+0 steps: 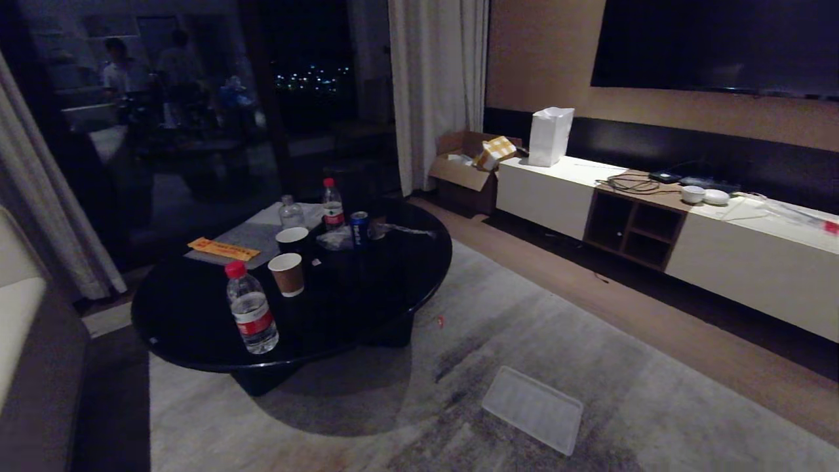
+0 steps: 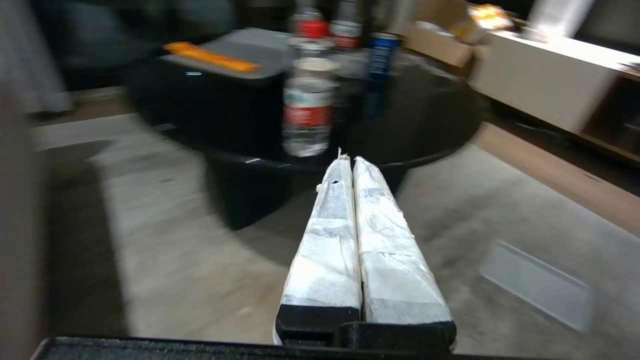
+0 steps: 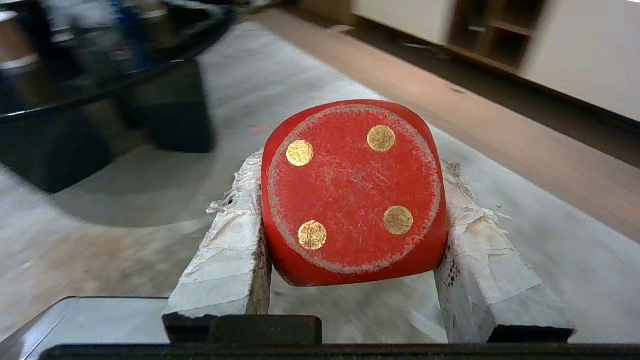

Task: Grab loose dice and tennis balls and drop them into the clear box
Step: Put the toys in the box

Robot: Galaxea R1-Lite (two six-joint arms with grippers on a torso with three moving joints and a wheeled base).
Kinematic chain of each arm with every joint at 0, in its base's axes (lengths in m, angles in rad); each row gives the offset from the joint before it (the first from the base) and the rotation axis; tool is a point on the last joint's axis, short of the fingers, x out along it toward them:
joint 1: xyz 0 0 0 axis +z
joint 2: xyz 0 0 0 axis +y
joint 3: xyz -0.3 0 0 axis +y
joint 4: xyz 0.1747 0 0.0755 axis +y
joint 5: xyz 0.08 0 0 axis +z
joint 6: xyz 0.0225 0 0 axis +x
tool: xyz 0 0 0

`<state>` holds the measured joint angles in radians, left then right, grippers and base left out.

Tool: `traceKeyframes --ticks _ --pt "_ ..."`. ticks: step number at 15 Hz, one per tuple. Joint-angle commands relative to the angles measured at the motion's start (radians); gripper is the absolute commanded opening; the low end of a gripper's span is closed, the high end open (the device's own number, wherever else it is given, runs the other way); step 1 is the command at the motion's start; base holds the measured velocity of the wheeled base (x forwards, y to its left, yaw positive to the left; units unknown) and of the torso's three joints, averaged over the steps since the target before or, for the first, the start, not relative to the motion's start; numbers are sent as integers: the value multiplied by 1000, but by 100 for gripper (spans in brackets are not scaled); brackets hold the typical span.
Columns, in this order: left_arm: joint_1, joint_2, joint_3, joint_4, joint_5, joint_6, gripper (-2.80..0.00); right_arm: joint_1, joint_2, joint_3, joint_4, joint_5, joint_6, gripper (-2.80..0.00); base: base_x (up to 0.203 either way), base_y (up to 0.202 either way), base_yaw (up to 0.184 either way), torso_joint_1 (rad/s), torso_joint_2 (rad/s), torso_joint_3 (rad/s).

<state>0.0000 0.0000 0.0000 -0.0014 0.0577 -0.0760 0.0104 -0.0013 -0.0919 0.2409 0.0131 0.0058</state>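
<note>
Only the right wrist view shows the red die (image 3: 353, 192), clamped between the right end effector's (image 3: 350, 200) taped fingers; left end effector (image 2: 348, 165) closed, empty.

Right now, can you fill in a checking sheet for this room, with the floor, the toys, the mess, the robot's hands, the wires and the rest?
Surface: grey rug, whitish ribbed lid lying on it.
Job's things: red die, four pips showing; balls and box not seen.
Clutter: round black table with bottles, cups, a can.
Grippers: right gripper clamps the die; left gripper shut, empty.
Cables: wires on the white cabinet.
Surroundings: curtain, cardboard carton, wall screen.
</note>
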Motion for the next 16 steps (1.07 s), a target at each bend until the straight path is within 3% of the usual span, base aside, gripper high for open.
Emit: traceKeyframes --ticks 1,16 --pt "0 2 2 0 1 -1 -280 0 1 0 1 1 0 -280 -1 8 -160 -2 -1 -2" --pt "0 2 2 -3 5 -23 -280 0 1 0 0 1 -1 -280 1 10 -156 3 4 3"
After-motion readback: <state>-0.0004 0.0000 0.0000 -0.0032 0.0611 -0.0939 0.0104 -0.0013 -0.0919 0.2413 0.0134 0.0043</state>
